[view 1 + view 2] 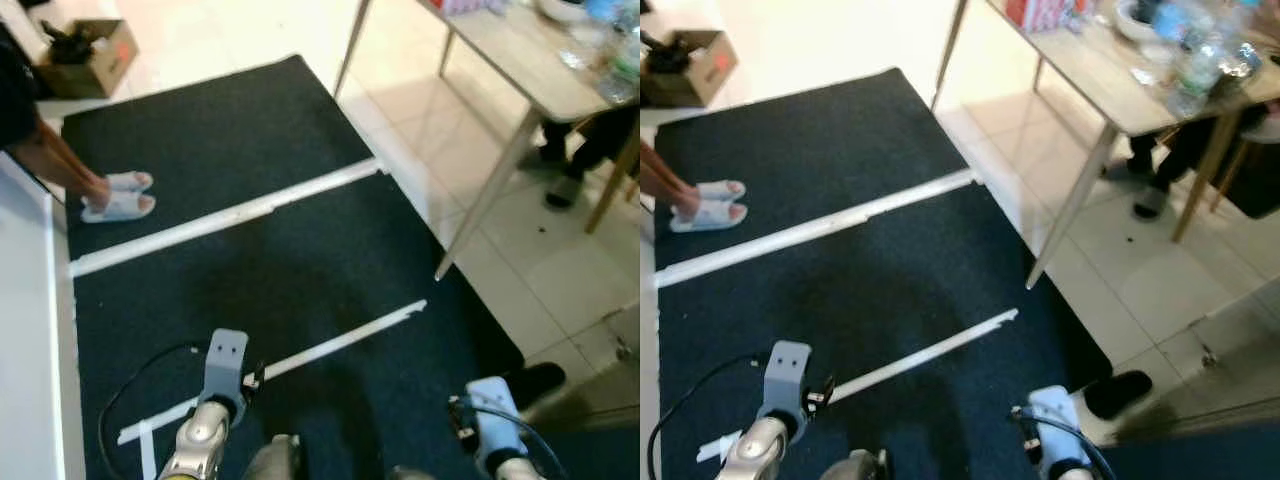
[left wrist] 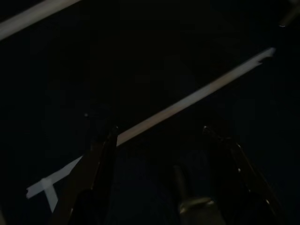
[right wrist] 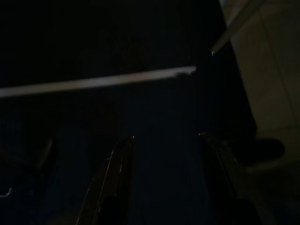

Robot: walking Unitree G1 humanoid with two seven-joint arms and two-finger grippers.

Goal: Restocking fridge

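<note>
Looking: down at a dark mat (image 1: pixel 250 270) crossed by white tape lines (image 1: pixel 340 345); no fridge or stock can be made out.
Left pincer (image 2: pixel 159 136): hanging low over the mat, fingers spread, empty.
Right pincer (image 3: pixel 164 138): likewise low, spread, empty.
Table (image 1: pixel 1110 85): far right, with bottles (image 1: pixel 1200 60) — possible stock, nearer the right arm.
Person: sandalled feet (image 1: pixel 120 195) far left.
Judgement: walking stage — nothing within reach.

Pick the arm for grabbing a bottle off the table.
Right, tentatively. The table and its bottles stand on the robot's right; the right gripper hangs open on that side, the left gripper over the carpet farther off. Both hang low; walk closer first.
</note>
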